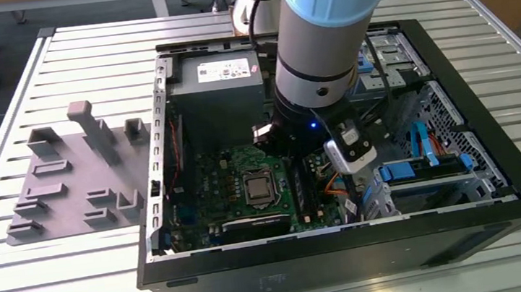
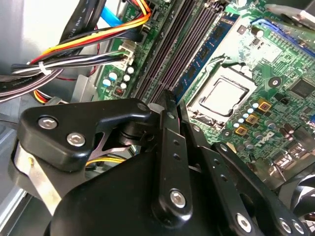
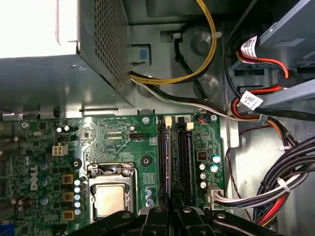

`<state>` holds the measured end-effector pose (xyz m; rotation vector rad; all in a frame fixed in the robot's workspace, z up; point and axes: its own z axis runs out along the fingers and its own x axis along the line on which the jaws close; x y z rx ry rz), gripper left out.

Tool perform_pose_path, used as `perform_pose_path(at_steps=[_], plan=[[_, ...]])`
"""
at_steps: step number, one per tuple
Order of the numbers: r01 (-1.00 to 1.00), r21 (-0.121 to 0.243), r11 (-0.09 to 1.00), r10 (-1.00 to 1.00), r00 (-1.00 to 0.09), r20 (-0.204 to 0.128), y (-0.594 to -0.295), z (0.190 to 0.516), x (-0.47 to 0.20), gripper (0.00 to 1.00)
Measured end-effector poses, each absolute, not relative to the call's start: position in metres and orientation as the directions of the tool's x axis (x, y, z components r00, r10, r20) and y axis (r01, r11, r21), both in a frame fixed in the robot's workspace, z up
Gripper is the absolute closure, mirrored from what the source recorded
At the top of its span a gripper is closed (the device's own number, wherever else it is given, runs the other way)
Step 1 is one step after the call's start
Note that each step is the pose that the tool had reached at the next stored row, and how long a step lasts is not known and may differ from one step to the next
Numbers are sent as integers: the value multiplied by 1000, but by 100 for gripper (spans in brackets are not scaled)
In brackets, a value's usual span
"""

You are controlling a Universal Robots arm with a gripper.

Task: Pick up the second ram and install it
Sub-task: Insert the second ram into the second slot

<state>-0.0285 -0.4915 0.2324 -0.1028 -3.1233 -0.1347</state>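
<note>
My gripper (image 1: 309, 161) reaches down into the open computer case (image 1: 348, 242), over the long black slots (image 1: 302, 185) to the exterior view's right of the processor socket (image 1: 258, 187). In both wrist views its black fingers (image 3: 157, 216) stand almost together above those slots (image 3: 184, 157). Between the pads I make out a thin dark edge in line with one slot, which I take for the second ram (image 3: 170, 194), edge-on and mostly hidden. The gripper (image 3: 171, 209) (image 2: 172, 98) looks shut on it, low against the green motherboard (image 2: 256, 59).
A grey holder plate (image 1: 71, 188) with upright blocks lies on the slatted table at the exterior view's left. The power supply (image 1: 216, 85) sits in the case's far left corner. Cable bundles (image 3: 275, 191) and the drive cage (image 1: 419, 173) crowd the side beyond the slots.
</note>
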Motion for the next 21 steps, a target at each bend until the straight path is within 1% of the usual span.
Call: perform_pose_path(at_steps=[4, 21], plan=[[96, 85, 992, 95, -995, 17, -491, 230, -29, 86], [91, 85, 992, 90, -996, 17, -491, 216, -28, 86]])
